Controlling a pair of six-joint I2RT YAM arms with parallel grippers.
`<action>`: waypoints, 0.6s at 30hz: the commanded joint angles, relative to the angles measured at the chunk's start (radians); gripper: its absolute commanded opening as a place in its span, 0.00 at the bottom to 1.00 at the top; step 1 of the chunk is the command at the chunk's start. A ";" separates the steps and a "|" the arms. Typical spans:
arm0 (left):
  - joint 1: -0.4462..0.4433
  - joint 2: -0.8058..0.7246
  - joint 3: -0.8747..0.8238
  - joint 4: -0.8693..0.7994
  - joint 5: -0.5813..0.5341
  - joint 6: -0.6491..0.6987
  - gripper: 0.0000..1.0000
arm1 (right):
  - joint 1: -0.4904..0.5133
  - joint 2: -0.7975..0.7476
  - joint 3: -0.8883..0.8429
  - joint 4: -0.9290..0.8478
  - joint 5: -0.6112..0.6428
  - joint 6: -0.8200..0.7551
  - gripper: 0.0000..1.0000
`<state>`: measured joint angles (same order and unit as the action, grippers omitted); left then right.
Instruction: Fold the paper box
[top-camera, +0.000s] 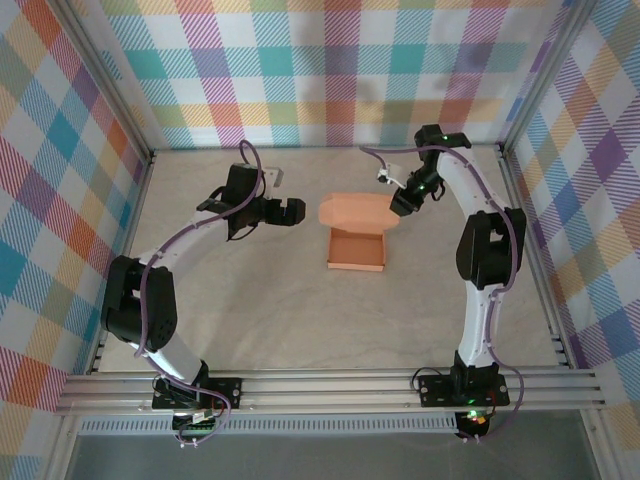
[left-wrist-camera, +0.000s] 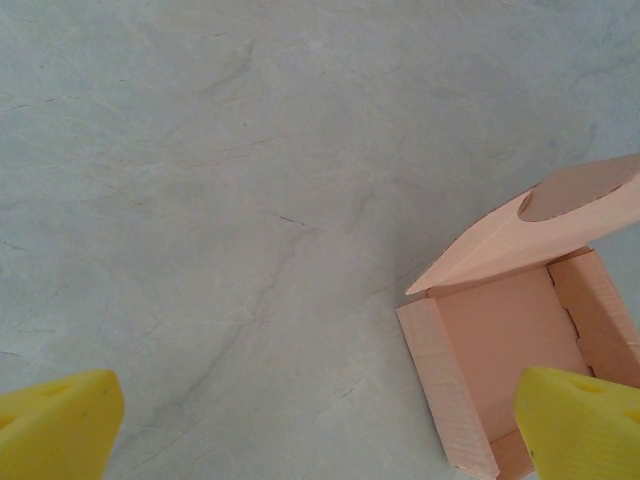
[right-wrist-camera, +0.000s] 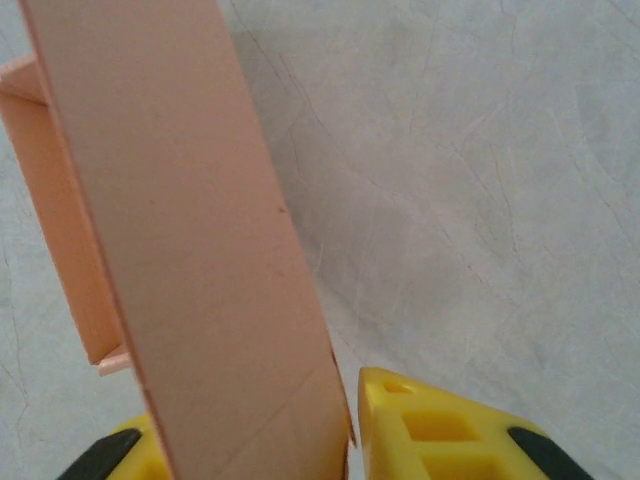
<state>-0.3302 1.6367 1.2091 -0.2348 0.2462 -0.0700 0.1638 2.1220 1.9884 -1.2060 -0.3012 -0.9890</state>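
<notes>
Step in hand, I think: shutting the lid. The paper box (top-camera: 357, 252) sits open on the table (top-camera: 250, 320). Its tray part is made, w/ the low walls up. The lid flap (top-camera: 355, 211) sticks up from the far side of the box and leans over it. It's not down yet.

R gripper (top-camera: 398, 203) is at the right end of the lid flap, just by the far right corner of the box. In the right wrist view the flap runs up btw the two yellow fingers (right-wrist-camera: 430, 430), one on each side. The jaws are part way apart w/ the card in the gap. Can't tell if they pinch it tight or just touch it.

L gripper (top-camera: 288, 212) is left of the box, near it but not touching. Its jaws are wide apart and hold nothing. In the left wrist view the box lies off to the right, partly behind one yellow fingertip.

Next move, my guess: R needs a firm hold on the flap. Then it should swing the flap fwd & down over the tray till the edge meets the near wall of the box. Thin card bends easy, so go slow. L could press on the left wall of the box so it doesn't slide.
</notes>
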 joint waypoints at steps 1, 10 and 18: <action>0.013 0.008 0.034 -0.010 0.014 -0.002 1.00 | 0.006 0.021 0.039 -0.031 -0.017 -0.026 0.24; 0.014 0.009 0.032 0.001 0.024 0.001 1.00 | 0.011 0.017 0.048 -0.043 -0.019 -0.024 0.00; 0.011 -0.018 -0.001 0.077 0.292 0.252 1.00 | 0.044 -0.068 -0.036 0.023 -0.019 -0.038 0.00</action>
<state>-0.3252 1.6428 1.1992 -0.1787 0.3901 0.0288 0.1856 2.1170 1.9755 -1.1797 -0.2958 -1.0004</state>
